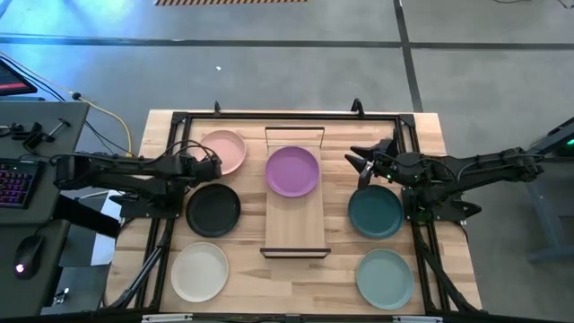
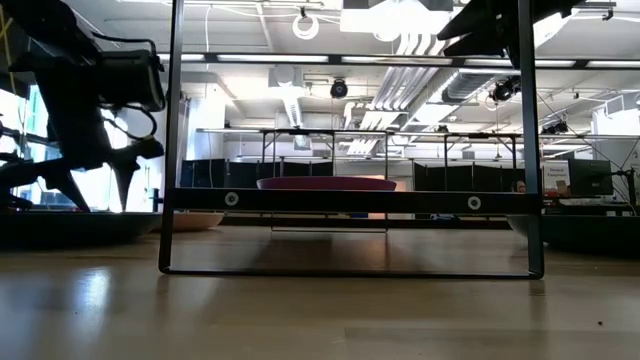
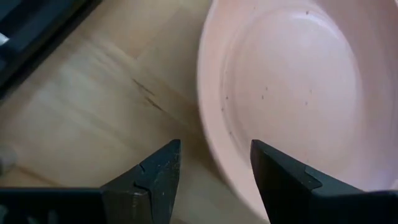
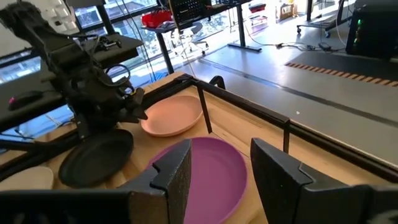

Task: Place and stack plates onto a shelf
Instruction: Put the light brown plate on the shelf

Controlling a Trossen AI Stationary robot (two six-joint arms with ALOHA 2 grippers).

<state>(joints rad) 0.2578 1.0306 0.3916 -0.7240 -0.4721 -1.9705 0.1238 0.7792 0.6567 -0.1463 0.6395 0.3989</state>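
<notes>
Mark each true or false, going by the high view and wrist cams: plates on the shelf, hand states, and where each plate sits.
1. The purple plate lies on the shelf. True.
2. Two plates are stacked on the shelf. False: only the purple one is there, and the near half of the board is bare.
3. The left hand is open at the rim of the pink plate. True.
4. The right hand is shut on the dark teal plate. False: it is open and holds nothing.
5. The black plate lies on the table left of the shelf. True.
</notes>
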